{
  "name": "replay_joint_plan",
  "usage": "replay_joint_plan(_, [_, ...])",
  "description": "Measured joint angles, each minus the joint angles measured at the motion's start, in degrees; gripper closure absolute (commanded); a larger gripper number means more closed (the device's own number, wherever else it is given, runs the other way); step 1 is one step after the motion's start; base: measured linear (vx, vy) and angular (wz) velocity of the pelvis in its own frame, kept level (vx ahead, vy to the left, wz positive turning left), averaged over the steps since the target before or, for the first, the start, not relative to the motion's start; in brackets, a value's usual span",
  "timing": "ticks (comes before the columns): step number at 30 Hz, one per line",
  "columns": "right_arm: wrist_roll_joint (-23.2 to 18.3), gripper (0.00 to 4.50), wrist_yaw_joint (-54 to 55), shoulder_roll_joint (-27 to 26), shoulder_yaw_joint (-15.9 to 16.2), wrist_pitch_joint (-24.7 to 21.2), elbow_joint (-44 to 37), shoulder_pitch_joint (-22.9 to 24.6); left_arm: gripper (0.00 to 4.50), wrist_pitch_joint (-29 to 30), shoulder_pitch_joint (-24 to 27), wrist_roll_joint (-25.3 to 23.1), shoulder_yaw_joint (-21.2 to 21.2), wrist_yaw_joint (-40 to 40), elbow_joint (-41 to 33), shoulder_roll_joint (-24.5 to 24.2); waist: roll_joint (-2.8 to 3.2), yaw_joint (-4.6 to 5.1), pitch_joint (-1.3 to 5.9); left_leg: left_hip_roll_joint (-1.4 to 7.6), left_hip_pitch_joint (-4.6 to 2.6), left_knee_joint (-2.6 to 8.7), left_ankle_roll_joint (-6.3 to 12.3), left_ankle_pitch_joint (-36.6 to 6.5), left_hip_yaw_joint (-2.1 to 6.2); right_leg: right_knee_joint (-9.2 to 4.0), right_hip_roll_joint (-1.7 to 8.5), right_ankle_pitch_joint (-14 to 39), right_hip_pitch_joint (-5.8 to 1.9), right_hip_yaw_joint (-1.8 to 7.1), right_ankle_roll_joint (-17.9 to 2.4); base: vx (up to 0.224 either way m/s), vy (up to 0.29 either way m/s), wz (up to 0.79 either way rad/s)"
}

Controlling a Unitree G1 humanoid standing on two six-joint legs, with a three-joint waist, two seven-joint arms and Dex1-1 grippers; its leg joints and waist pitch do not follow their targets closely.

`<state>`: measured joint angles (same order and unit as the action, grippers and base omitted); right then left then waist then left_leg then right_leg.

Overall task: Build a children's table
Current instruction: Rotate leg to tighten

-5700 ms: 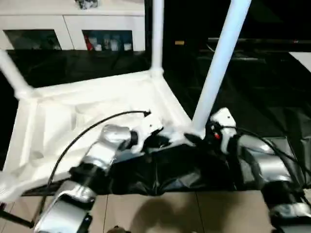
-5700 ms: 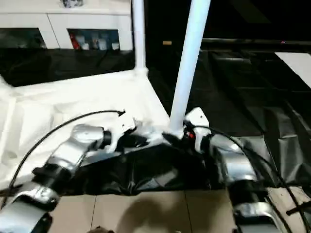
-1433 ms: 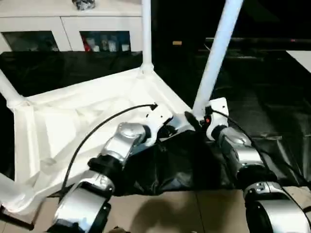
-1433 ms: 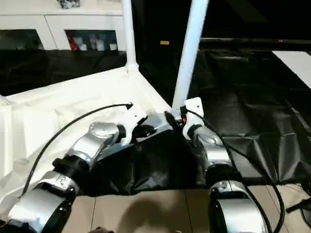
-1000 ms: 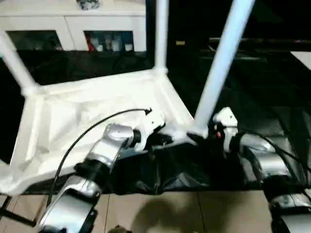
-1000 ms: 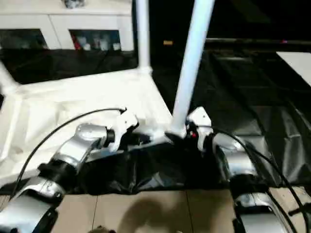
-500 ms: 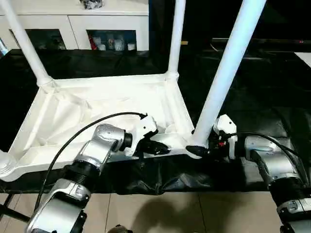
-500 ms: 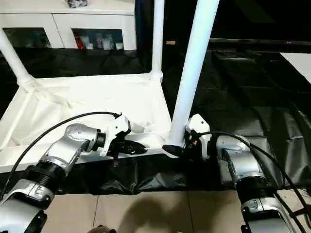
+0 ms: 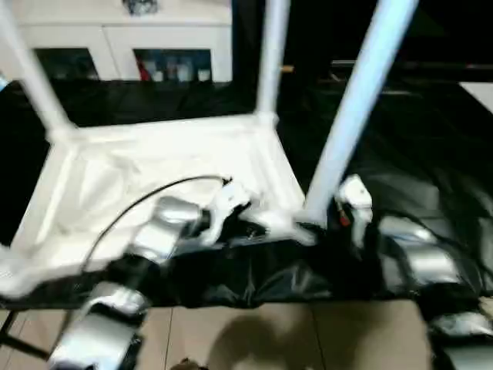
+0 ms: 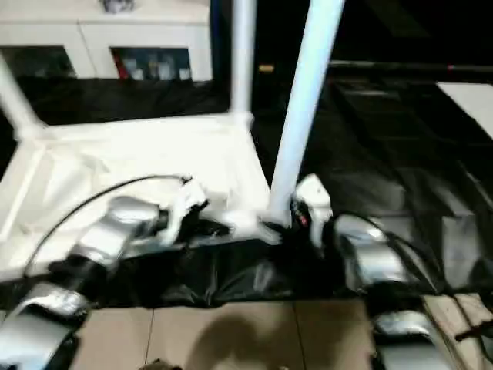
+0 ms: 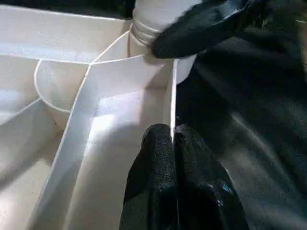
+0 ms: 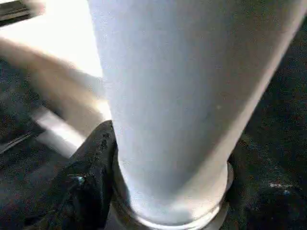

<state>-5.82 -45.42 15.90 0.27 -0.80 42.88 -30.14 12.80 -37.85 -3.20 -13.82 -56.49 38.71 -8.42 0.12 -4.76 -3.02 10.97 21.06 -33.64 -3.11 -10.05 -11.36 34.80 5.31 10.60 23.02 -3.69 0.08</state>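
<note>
Now the left end effector (image 11: pixel 172 158) pinches the table rim (image 11: pixel 171 96) — right end effector (image 12: pixel 163 201) clasps the leg (image 12: pixel 182 96).

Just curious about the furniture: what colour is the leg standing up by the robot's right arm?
White; the table leg shows best in the right wrist view.

Looks like somebody's living room doubling as a robot test space. A white cabinet (image 9: pixel 115 46) with glass doors is sitting across the upper left of the frame, small colourful items (image 9: pixel 171 69) showing behind the glass. Beige floor tiles (image 9: pixel 254 335) are running along the bottom edge, and crinkly black plastic sheeting (image 9: pixel 400 169) is covering the middle and right.
</note>
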Motion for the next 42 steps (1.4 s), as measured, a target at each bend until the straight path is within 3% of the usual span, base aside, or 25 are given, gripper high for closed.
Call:
replay_joint_plan(10, [1.6, 1.78, 19.7, -6.0, -4.2, 0.3, 5.8, -4.5, 4.5, 1.9, -3.2, -1.5, 1.6, 13.3, 4.4, 6.7, 0.05, -0.18, 0.04, -0.04, -0.01, 0.17, 0.03, 0.0, -0.01, -0.01, 0.0, -0.2, -0.02, 0.0, -0.3, 0.0, 0.0, 0.0])
replay_joint_plan(12, [1.7, 1.22, 20.3, -6.3, -4.3, 1.4, 6.7, -4.8, 4.5, 1.8, -3.3, -1.6, 1.7, 13.6, 4.4, 6.8, 0.08, -0.19, 0.06, -0.03, -0.02, 0.24, 0.02, 0.0, -0.01, -0.01, 0.0, -0.2, 0.0, -0.02, -0.3, 0.0, 0.0, 0.0])
replay_joint_plan(16, [1.3, 0.91, 19.7, -6.6, -4.4, 1.7, 6.7, -4.7, 4.5, 1.8, -3.1, -1.7, 1.6, 13.1, 4.1, 6.6, 0.08, -0.1, 0.06, -0.03, 0.01, 0.22, 0.02, 0.0, -0.01, -0.03, 0.0, -0.2, 0.01, -0.02, -0.3, 0.0, 0.0, 0.0])
replay_joint_plan(21, [1.2, 0.4, 15.5, -5.9, -4.0, 3.4, 5.7, -3.4, 4.5, 1.8, -2.0, -1.7, 1.0, 10.9, 1.9, 5.3, 0.08, 0.07, 0.06, -0.02, 0.01, 0.44, 0.02, 0.0, -0.02, -0.07, -0.01, -0.1, 0.06, -0.05, -0.2, 0.0, 0.0, 0.0])
replay_joint_plan(33, [0.5, 0.4, -6.5, 1.1, 1.2, 4.5, -0.2, 1.0, 4.5, 0.1, 0.5, 0.4, -0.8, -4.2, -1.9, -1.4, 0.14, -0.35, 0.07, 0.01, 0.05, 0.46, 0.01, 0.0, -0.02, -0.07, -0.03, -0.1, 0.08, -0.1, -0.2, 0.0, 0.0, 0.0])
replay_joint_plan(42, [-0.8, 1.14, -20.6, 6.8, 4.9, 1.3, -7.1, 3.8, 4.5, 0.0, 2.2, 2.6, -2.0, -14.2, -4.2, -5.4, 0.1, -0.46, 0.05, 0.02, 0.05, 0.47, 0.01, 0.0, -0.02, -0.07, -0.03, -0.1, 0.08, -0.11, -0.2, 0.0, 0.0, 0.0])
